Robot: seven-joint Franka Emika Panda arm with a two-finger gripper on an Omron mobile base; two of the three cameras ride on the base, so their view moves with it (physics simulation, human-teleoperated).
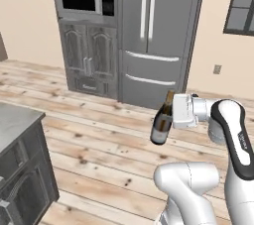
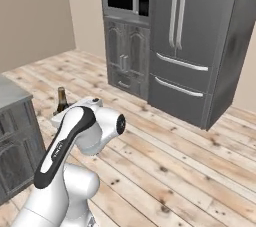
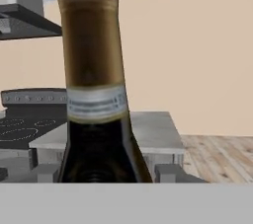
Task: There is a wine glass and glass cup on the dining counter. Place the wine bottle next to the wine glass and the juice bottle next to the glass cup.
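Gripping the wine bottle [image 1: 162,120] around its shoulder, the gripper [image 1: 174,111] keeps the bottle aloft over bare plank floor [image 1: 99,135], its base tipped slightly away from the hand. Open air surrounds it on every side. The fridge [image 1: 154,35] and the oven cabinet [image 1: 89,55] stand well beyond, against the far wall. A grey counter corner [image 1: 20,120] lies well to the left, with wide floor between it and the bottle. Seen from the hand, the bottle's gold foil neck [image 3: 91,45] rises close up, and past it a pale counter edge [image 3: 153,131] with a black cooktop [image 3: 24,129] stands apart.
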